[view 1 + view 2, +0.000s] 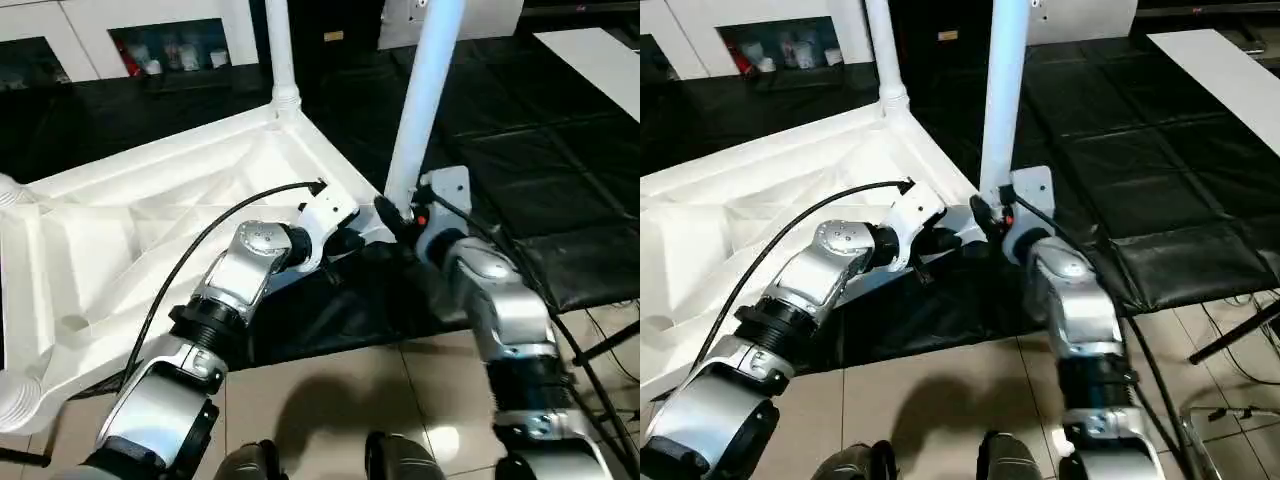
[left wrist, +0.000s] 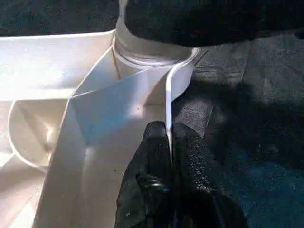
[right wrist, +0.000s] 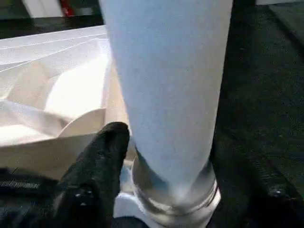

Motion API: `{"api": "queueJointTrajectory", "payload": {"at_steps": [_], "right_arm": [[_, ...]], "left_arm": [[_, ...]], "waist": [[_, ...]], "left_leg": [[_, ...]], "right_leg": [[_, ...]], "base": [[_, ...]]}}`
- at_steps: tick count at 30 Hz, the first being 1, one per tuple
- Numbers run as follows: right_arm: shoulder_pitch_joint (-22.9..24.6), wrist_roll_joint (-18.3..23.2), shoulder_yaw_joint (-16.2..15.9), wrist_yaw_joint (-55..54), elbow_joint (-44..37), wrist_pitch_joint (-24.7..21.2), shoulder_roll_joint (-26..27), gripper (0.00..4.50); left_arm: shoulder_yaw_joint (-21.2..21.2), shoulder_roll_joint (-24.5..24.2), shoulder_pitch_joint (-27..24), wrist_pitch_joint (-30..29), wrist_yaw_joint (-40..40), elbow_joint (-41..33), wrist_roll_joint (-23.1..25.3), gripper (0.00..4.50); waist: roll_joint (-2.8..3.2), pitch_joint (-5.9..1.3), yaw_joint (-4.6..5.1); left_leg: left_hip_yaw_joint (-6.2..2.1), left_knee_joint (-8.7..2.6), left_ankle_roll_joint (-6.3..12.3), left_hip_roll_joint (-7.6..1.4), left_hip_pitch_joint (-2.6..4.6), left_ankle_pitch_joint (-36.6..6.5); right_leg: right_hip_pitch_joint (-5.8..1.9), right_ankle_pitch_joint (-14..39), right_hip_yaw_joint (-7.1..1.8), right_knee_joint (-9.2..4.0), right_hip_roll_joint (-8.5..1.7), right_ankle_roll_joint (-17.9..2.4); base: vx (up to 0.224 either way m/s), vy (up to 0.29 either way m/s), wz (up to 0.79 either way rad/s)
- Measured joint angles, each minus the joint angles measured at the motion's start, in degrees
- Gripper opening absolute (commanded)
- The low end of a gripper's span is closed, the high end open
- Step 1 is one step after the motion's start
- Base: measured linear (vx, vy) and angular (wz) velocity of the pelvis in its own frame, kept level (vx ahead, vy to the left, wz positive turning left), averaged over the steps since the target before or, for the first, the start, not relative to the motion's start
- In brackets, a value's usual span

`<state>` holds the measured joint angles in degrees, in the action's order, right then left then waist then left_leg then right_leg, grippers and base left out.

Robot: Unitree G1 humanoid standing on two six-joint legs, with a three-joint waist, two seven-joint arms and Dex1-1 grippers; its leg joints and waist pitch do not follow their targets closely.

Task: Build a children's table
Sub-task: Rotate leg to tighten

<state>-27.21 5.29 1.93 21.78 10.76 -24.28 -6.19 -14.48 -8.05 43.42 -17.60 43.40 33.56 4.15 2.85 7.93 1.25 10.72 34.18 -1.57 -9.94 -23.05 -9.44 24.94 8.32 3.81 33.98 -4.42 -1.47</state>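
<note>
- At the bottom of the head views, the two silver forearms reach up from a tiled floor (image 1: 330,390) toward the middle of the frame.
- The left hand (image 2: 168,142) is pinched tight on the thin white rim of the children's table (image 1: 150,240), just below the near corner socket; in the left wrist view one black finger lies on each side of that edge.
- The right hand (image 1: 392,215) sits at the foot of the near leg (image 1: 420,100), centre-right of the frame. One black finger (image 3: 102,156) lies against the leg's left side just above its ribbed collar; whether the hand grips the leg or stands loose around it cannot be told.
- The tabletop lies upside down on the black-covered bench (image 1: 520,180), ribbed underside up, filling the left half of the frame.
- The near leg stands upright in its corner socket and runs out of the top edge.
- A second leg (image 1: 281,50) stands in the far corner socket, upper centre.
- Behind, white cabinets (image 1: 170,45) line the top left.
</note>
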Motion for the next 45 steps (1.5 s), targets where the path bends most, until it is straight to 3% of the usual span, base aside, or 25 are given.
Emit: {"api": "queueJointTrajectory", "payload": {"at_steps": [9,17,19,22,25,34,45], "right_arm": [[3.13,4.81,-2.66,21.37,-1.07,3.91,-12.02,3.90],[2.86,9.04,-4.85,39.57,-0.99,5.89,-20.37,3.90],[2.48,10.18,-5.31,43.02,-0.50,5.89,-21.16,3.64],[1.80,11.52,-6.55,47.79,0.34,5.68,-22.11,3.64],[1.33,12.44,-8.13,52.02,1.45,5.59,-23.33,3.22],[-0.54,11.77,-11.31,57.62,5.48,7.16,-24.15,2.37],[-1.66,10.97,-11.88,58.64,5.86,7.37,-24.18,2.01]], "left_arm": [[-0.66,-5.66,-1.37,8.73,9.95,1.11,-0.89,0.00],[-2.99,-10.90,-2.35,14.92,24.93,1.17,-3.37,0.00],[-3.52,-11.63,-2.35,15.86,27.52,1.16,-3.53,0.00],[-4.69,-12.69,-2.39,16.95,31.48,1.01,-4.39,0.00],[-5.69,-13.74,-2.45,17.76,35.17,0.63,-4.86,0.00],[-6.58,-14.37,-2.27,20.29,38.66,1.22,-4.96,0.00],[-6.51,-14.37,-1.70,20.33,39.64,2.49,-5.19,0.00]], "waist": [[0.05,0.05,-0.16],[0.05,0.05,-2.37],[0.05,0.04,-2.86],[0.04,0.04,-3.46],[-0.02,0.02,-3.71],[-0.07,0.01,-3.94],[-0.07,0.01,-3.96]], "left_leg": [[-0.04,-0.05,0.07,-0.06,-0.04,0.04],[-0.06,0.01,0.07,-0.04,-0.05,0.04],[-0.04,0.02,0.07,-0.04,-0.03,0.04],[-0.04,0.04,0.07,-0.04,-0.03,0.04],[-0.02,0.06,0.07,-0.04,-0.04,0.04],[0.01,0.12,0.06,-0.04,-0.03,0.04],[0.01,0.12,0.07,-0.05,-0.03,0.05]], "right_leg": [[0.03,0.01,0.10,0.01,0.03,0.02],[-0.05,0.00,0.07,0.00,0.00,0.00],[-0.05,-0.01,0.06,0.01,0.00,-0.03],[-0.06,-0.01,0.05,0.04,-0.01,-0.03],[-0.06,-0.01,0.05,0.05,-0.04,-0.03],[-0.09,-0.02,0.02,0.08,-0.04,-0.04],[-0.09,-0.02,0.03,0.09,-0.04,-0.04]], "base": [[0.000,0.000,0.00],[0.000,0.000,0.00],[0.000,0.000,0.00],[0.000,0.000,0.00],[0.000,0.000,0.00],[0.000,0.000,0.00],[0.000,0.000,0.00]]}}
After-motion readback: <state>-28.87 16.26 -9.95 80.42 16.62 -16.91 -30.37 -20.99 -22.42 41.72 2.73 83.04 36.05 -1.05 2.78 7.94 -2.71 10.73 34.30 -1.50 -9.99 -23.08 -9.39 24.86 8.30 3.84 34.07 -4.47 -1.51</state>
